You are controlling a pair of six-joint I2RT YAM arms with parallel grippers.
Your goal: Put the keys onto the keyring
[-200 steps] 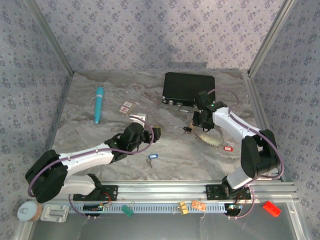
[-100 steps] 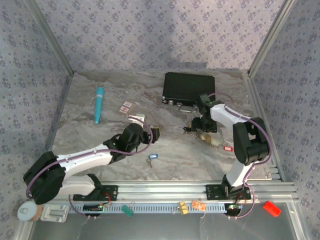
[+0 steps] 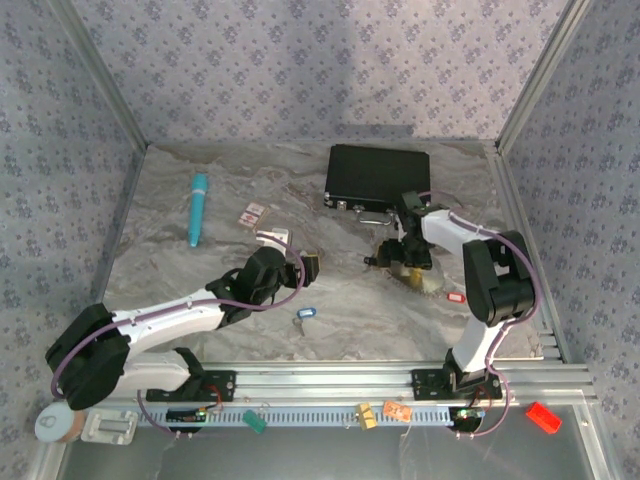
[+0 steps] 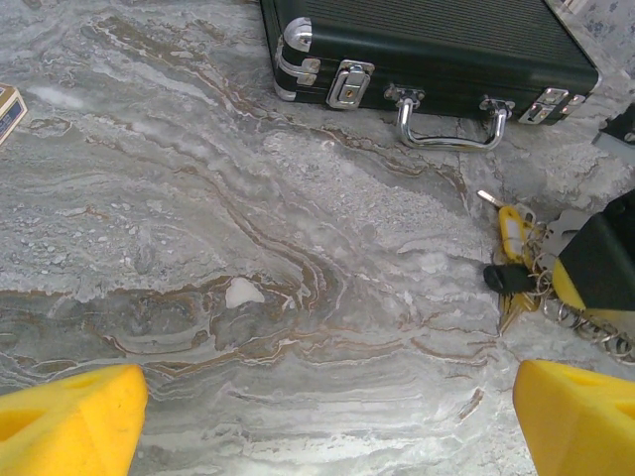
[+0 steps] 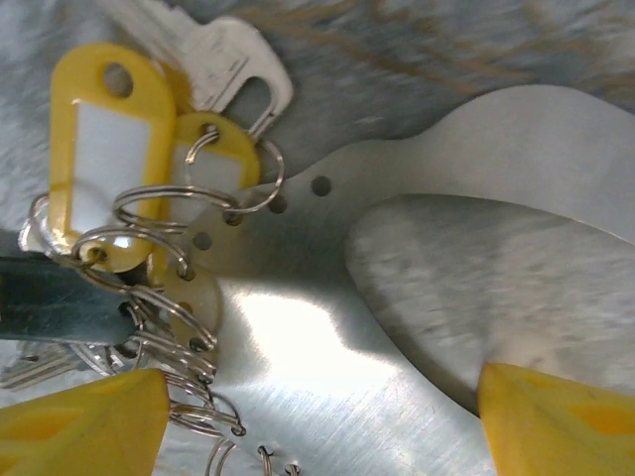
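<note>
The table (image 3: 200, 290) is covered in a grey, marble-like sheet with brown and white veins running across it, seen close up from the left wrist camera (image 4: 198, 248). A back wall (image 3: 320, 70), left wall (image 3: 50, 150) and right wall (image 3: 600, 150) close it in, all papered in pale lilac with a small repeating flower print. Slim metal posts (image 3: 100, 75) slant up at the two far corners. A ribbed metal rail (image 3: 330, 378) runs along the near edge. The light is soft and even.

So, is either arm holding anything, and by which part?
Nothing is held: the left gripper and right gripper both have open jaws, the right hanging over the keys.
</note>
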